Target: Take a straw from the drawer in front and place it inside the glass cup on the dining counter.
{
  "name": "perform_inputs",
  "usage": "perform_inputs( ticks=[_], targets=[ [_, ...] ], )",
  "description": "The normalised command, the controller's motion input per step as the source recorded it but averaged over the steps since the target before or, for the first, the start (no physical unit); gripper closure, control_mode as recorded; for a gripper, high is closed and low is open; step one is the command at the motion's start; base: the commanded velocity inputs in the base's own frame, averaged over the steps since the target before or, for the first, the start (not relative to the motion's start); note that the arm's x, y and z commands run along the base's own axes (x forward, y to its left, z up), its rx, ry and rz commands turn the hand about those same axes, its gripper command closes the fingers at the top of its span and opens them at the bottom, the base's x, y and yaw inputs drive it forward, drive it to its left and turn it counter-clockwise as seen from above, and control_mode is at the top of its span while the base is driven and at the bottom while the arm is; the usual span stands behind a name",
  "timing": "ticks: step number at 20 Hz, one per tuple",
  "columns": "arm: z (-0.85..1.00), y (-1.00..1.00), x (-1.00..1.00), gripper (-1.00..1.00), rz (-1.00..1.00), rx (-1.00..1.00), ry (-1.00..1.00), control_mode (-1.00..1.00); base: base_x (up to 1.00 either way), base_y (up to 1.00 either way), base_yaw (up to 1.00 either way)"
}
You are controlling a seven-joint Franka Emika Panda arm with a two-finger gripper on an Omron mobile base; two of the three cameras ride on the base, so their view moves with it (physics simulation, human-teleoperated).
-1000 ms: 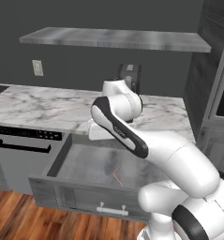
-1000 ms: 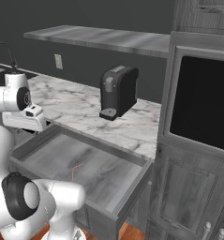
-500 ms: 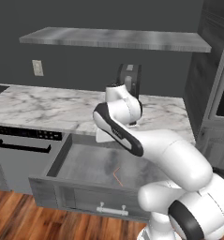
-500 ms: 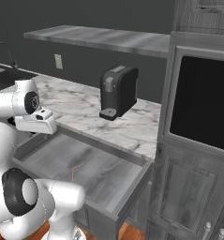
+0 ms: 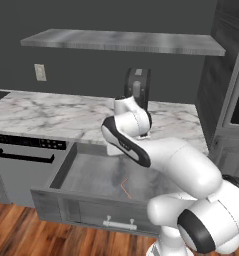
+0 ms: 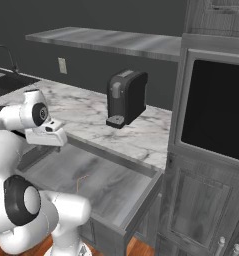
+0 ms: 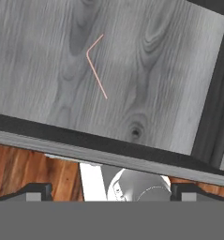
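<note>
The drawer (image 5: 93,176) stands pulled out below the marble worktop, its grey front and small silver handle (image 5: 118,223) facing me. On its wood-grain floor (image 7: 155,70) lies the straw (image 7: 95,65), thin, reddish-pink and bent at an angle; it is also seen in the base views (image 5: 125,188) (image 6: 80,181). My gripper (image 6: 50,139) hangs over the drawer's back left part, pointing down. In the hand view the gripper (image 7: 112,191) is open, its dark fingertips (image 7: 36,190) far apart with nothing between them, and the straw lies well ahead of them. The glass cup and the dining counter are out of view.
A black coffee machine (image 6: 126,97) stands on the marble worktop (image 5: 56,115) behind the drawer. A dishwasher panel with a long black handle (image 5: 23,156) is left of the drawer. A tall oven cabinet (image 6: 216,120) rises at the right, a shelf (image 5: 121,40) hangs above, and a sink (image 6: 3,82) lies far left.
The arm has swung the hand from beside the drawer's left edge to over its inside. The jaws stayed open. The straw has not moved.
</note>
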Motion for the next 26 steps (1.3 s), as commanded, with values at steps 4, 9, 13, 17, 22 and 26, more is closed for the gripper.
perform_inputs(
  ticks=[4, 9, 13, 17, 22, 26],
  targets=[
    [-0.33, -0.14, 0.0, -1.0, -0.02, -0.02, 0.0, -1.0, 0.0, 0.0, 0.0],
    [-0.34, -0.1, 0.0, -1.0, -0.03, -0.01, 0.0, -1.0, 0.0, 0.0, 0.0],
    [-0.3, -0.01, 0.01, -1.0, 0.0, 0.0, -0.01, -1.0, 0.0, 0.0, 0.0],
    [-0.29, 0.0, 0.05, -1.0, -0.01, 0.0, 0.0, -1.0, 0.0, 0.0, 0.0],
    [-0.22, 0.0, 0.09, -1.0, -0.01, 0.0, -0.01, -1.0, 0.0, 0.0, 0.0],
    [-0.19, 0.0, 0.16, -1.0, -0.01, 0.0, -0.01, -1.0, 0.0, 0.0, 0.0]
  ],
)
